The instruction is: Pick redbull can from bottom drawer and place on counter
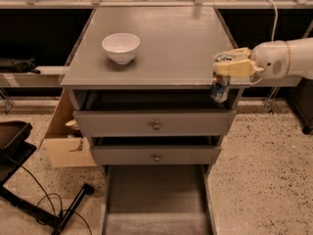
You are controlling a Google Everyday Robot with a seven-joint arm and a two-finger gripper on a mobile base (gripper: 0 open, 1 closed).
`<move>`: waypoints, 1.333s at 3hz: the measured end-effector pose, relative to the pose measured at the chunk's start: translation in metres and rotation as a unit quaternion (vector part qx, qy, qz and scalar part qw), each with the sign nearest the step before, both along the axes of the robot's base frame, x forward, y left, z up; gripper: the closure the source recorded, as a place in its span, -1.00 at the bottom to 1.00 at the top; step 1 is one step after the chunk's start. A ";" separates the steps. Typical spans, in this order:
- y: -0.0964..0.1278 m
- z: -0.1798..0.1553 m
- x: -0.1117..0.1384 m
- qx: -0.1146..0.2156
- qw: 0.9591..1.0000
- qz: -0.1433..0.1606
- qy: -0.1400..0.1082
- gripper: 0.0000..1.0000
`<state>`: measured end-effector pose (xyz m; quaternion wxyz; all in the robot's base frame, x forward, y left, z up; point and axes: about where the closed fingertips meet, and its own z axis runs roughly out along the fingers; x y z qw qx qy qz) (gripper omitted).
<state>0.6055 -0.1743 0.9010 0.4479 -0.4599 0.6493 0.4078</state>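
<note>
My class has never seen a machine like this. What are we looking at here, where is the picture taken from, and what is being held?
One camera looks down at the front of a grey drawer cabinet. The white arm reaching in from the picture's right edge belongs to a robot. Its two-finger gripper, at a front corner of the counter, clamps a redbull can hanging below it. A white bowl stands on the counter. The bottom drawer is pulled open.
</note>
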 end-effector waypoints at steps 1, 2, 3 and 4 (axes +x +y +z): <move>-0.033 0.040 0.049 0.011 0.998 -0.054 -0.002 1.00; -0.066 0.074 0.078 0.030 0.993 -0.106 -0.029 1.00; -0.071 0.095 0.106 0.045 0.989 -0.129 -0.057 1.00; -0.040 0.102 0.128 0.049 0.990 -0.114 -0.072 1.00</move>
